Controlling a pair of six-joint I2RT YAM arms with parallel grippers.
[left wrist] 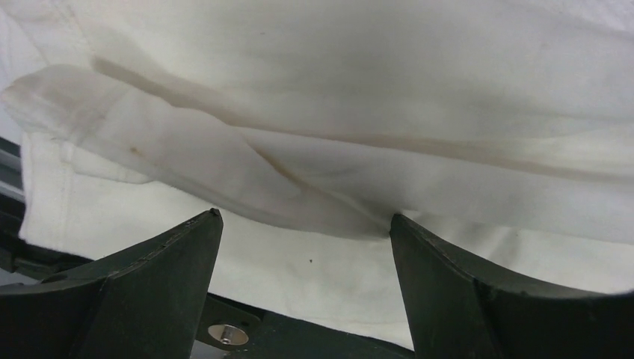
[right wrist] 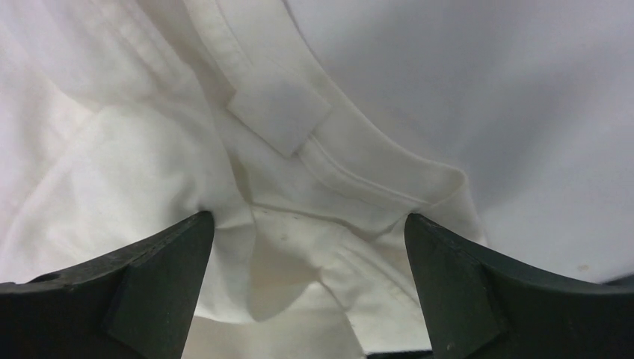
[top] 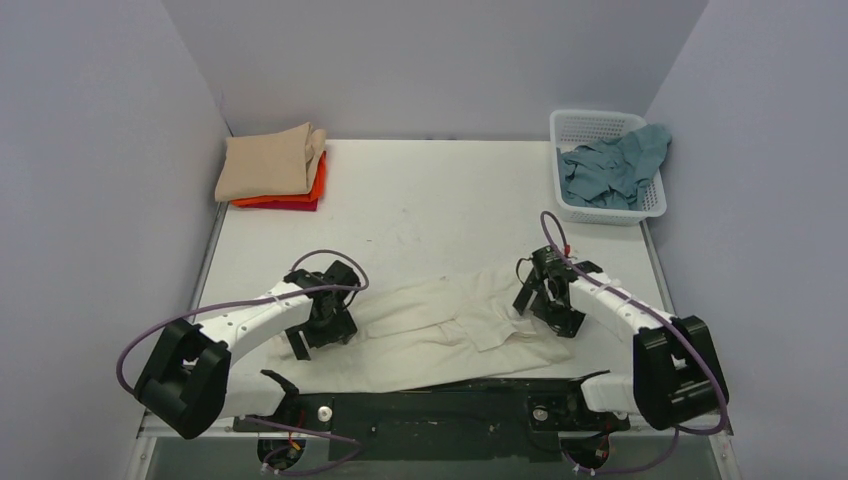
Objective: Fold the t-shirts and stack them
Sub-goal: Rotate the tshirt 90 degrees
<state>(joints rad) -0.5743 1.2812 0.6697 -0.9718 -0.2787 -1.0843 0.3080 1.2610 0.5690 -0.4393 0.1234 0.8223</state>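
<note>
Here, seen from above, the cream shirt lies rumpled and part-folded at 6 o'clock on the table. Its near edge overlaps the dark plate between the arm bases.

The left gripper sits at the shirt's 9 o'clock end. In the left wrist view its two fingers stand wide apart, with the tips down at the cloth and a long diagonal crease running between them. Nothing is clamped. The shirt's hem hangs over the dark plate, where a screw shows.

The right gripper is at the shirt's 3 o'clock end. Its fingers are also spread apart. They straddle the bunched collar, and the neck label lies just beyond at 12 o'clock. They pinch nothing that I can see.

At 10 o'clock on the table, against the back left corner, is a stack of folded shirts. The tan shirt is on top, the orange shirt is under it, and the red shirt is at the bottom, with only its edge showing.

At 2 o'clock stands the white basket. The teal shirt is heaped loosely inside it and spills over the right rim.
</note>
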